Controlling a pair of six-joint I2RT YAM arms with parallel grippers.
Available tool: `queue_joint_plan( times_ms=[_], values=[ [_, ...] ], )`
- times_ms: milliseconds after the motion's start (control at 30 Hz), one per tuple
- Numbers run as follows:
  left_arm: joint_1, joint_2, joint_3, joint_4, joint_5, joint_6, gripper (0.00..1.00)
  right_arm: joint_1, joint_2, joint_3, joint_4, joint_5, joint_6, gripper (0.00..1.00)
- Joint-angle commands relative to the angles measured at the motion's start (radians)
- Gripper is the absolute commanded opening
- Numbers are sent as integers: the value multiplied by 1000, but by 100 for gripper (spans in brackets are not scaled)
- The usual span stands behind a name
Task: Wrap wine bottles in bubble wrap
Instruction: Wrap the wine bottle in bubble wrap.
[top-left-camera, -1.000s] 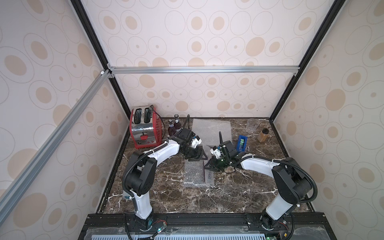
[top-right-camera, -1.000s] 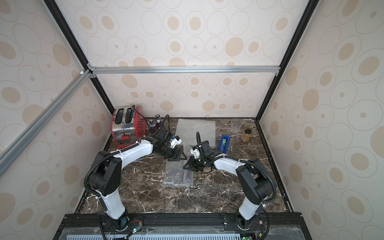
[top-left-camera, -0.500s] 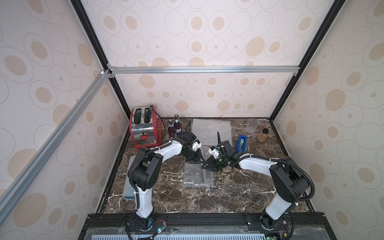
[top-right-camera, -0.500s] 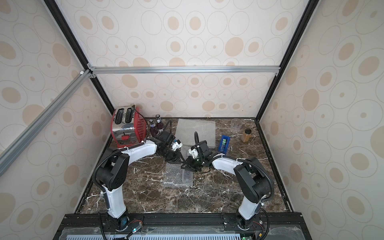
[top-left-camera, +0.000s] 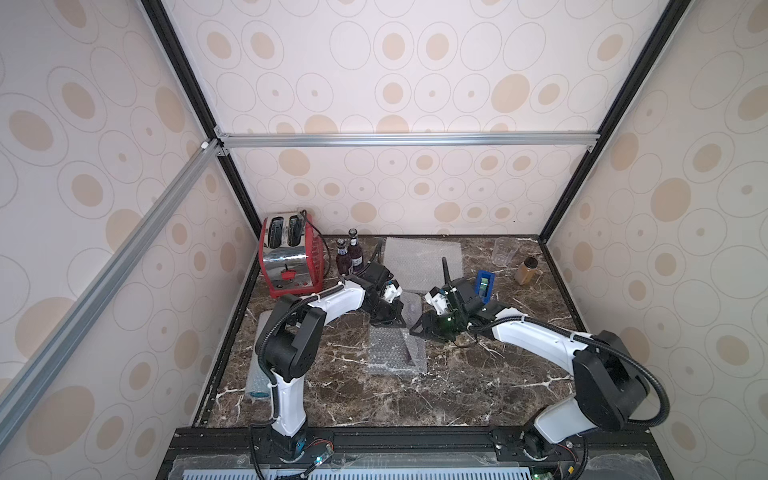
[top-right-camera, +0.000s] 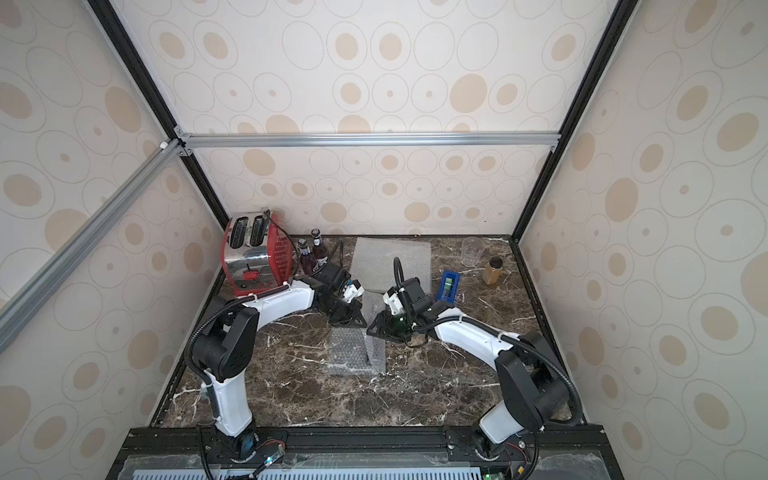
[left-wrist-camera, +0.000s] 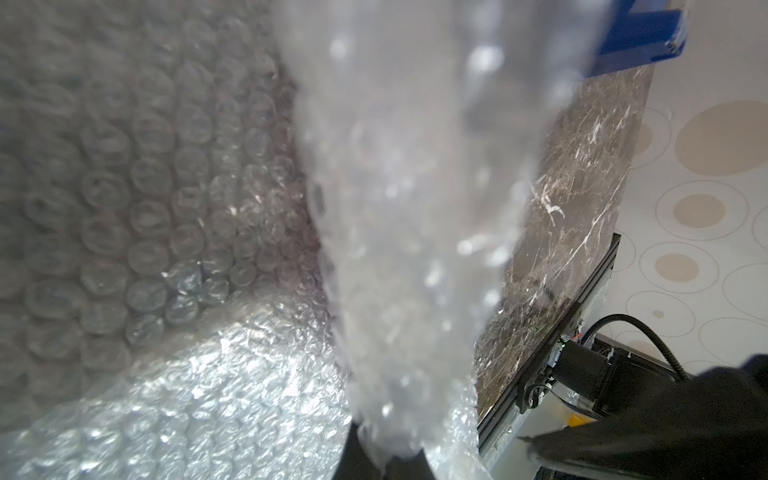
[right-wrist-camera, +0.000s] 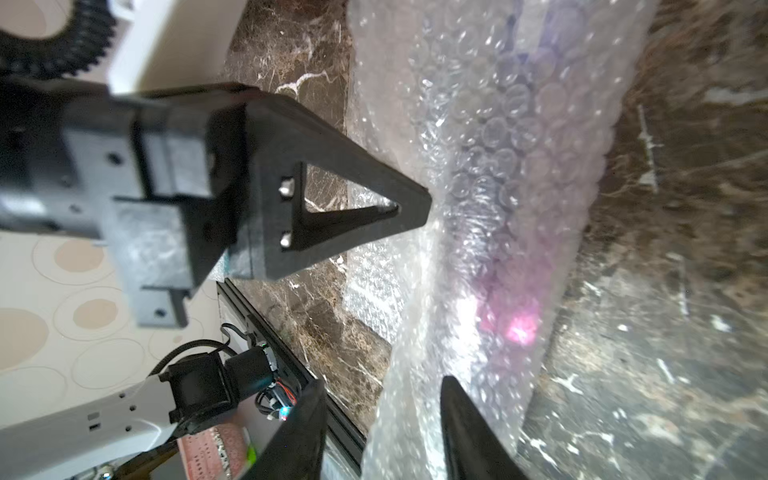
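The left gripper (top-left-camera: 392, 319) is clamped tight on a fold of the bubble wrap roll (right-wrist-camera: 498, 174). In the left wrist view the plastic rises straight out from between its closed fingers (left-wrist-camera: 349, 461). The right gripper (right-wrist-camera: 382, 384) faces it from the right with its fingers (right-wrist-camera: 465, 428) spread apart, and the roll's edge lies between them unpinched. The wrapped bottle (right-wrist-camera: 515, 324) shows only as a pink-violet glow through the bubbles. The roll lies mid-table on the marble table (top-left-camera: 478, 395), along the right side of a flat sheet (top-left-camera: 388, 353). Another sheet (top-left-camera: 419, 262) lies flat at the far side. Two standing bottles (top-left-camera: 343, 262) are upright at far left beside the red toaster (top-left-camera: 291, 257).
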Motion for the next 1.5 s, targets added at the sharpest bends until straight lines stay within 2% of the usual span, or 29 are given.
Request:
queue_joint_plan(
  times_ms=[0, 133, 233, 767, 1033, 1100, 1167, 1300, 1467],
  values=[
    [1, 12, -5, -19, -15, 22, 0, 6, -33, -11, -109, 114, -18, 51],
    [2, 9, 0, -34, -28, 35, 0, 17, -17, -32, -122, 208, 21, 60],
    [3, 4, -22, -12, -22, 26, 0, 34, 21, -29, -108, 229, 15, 64],
    [2, -3, -41, -6, -32, 23, 4, 105, 200, 38, -49, 218, 38, 65],
    [8, -10, -45, -15, -55, 27, 8, 124, 227, 67, -49, 218, 48, 67],
    [10, -18, -40, -25, -62, 32, 14, 126, 230, 59, -37, 215, 58, 67],
    [17, -27, -47, -30, -83, 29, 32, 124, 237, 49, -36, 232, 60, 64],
    [35, -84, -49, -66, -140, 51, 52, 122, 252, 41, -41, 238, 82, 59],
    [67, -172, -67, -88, -187, 83, 54, 121, 262, 36, -26, 232, 85, 57]
  ],
)
